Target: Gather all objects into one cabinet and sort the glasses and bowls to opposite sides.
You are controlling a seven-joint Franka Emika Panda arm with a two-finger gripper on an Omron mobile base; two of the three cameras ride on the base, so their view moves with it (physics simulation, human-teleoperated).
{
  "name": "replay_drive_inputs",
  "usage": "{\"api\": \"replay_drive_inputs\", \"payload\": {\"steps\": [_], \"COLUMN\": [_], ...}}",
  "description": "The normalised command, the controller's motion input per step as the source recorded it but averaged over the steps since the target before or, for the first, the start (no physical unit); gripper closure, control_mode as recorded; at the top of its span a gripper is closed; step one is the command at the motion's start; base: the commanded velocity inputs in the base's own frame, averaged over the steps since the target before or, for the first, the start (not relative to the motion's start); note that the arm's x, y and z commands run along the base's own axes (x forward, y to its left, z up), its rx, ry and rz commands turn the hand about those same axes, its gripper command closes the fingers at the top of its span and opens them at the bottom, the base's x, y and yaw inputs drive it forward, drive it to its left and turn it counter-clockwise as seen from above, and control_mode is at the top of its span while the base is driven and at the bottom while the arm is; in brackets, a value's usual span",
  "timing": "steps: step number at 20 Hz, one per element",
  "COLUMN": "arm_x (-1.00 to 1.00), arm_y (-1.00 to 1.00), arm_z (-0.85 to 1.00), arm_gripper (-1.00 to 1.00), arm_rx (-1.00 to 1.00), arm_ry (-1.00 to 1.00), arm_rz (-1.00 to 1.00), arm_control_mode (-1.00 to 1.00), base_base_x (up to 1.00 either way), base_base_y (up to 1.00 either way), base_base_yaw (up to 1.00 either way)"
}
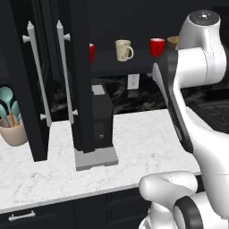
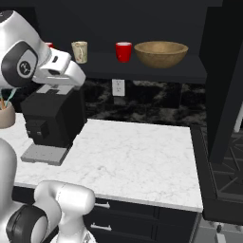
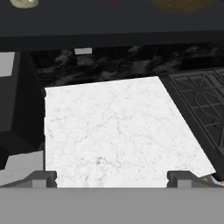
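The black upper cabinet stands with its doors (image 1: pixel 62 76) swung wide, silver bar handles (image 1: pixel 65 71) showing. On its shelf (image 2: pixel 147 72) sit a cream mug (image 2: pixel 79 51), a red cup (image 2: pixel 123 51) and the wide wooden bowl (image 2: pixel 161 53) at the right. A second red cup (image 1: pixel 91 53) peeks out from behind the left door edge. My gripper (image 3: pixel 112 178) is open with nothing between its fingertips (image 3: pixel 43 177); it looks down at the white marble counter (image 3: pixel 113 131) below the shelf. The mug (image 3: pixel 24 2) and the bowl (image 3: pixel 183 3) just show at the top of the hand view.
A black coffee machine (image 1: pixel 100 120) stands on the counter under the left door. The beige pot of teal utensils (image 1: pixel 13 123) sits at far left. A black stove top (image 2: pixel 223 166) borders the counter on the right, under the right cabinet door (image 2: pixel 223 76). An outlet (image 2: pixel 118 87) is on the backsplash.
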Motion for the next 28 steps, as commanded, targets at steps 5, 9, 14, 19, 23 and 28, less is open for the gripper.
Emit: {"api": "replay_drive_inputs", "payload": {"steps": [5, 9, 14, 19, 23, 28], "arm_x": [0.24, 0.27, 0.37, 0.39, 0.43, 0.6], "arm_y": [-0.08, -0.12, -0.14, -0.1, 0.0, 0.0], "arm_z": [-0.07, 0.09, 0.16, 0.59, 0.34, -0.05], "arm_gripper": [-1.0, -1.0, -1.0, -1.0, -1.0, -1.0], "arm_rx": [-0.16, -0.1, -0.01, 0.0, 0.0, 0.0], "arm_ry": [-0.28, -0.22, -0.03, 0.0, 0.0, 0.02], "arm_rz": [0.0, 0.0, 0.0, 0.0, 0.0, 0.0], "arm_control_mode": [-1.0, -1.0, -1.0, -1.0, -1.0, -1.0], "base_base_x": [0.0, 0.0, 0.0, 0.0, 0.0, 0.0], "base_base_y": [0.0, 0.0, 0.0, 0.0, 0.0, 0.0], "base_base_yaw": [0.0, 0.0, 0.0, 0.0, 0.0, 0.0]}}
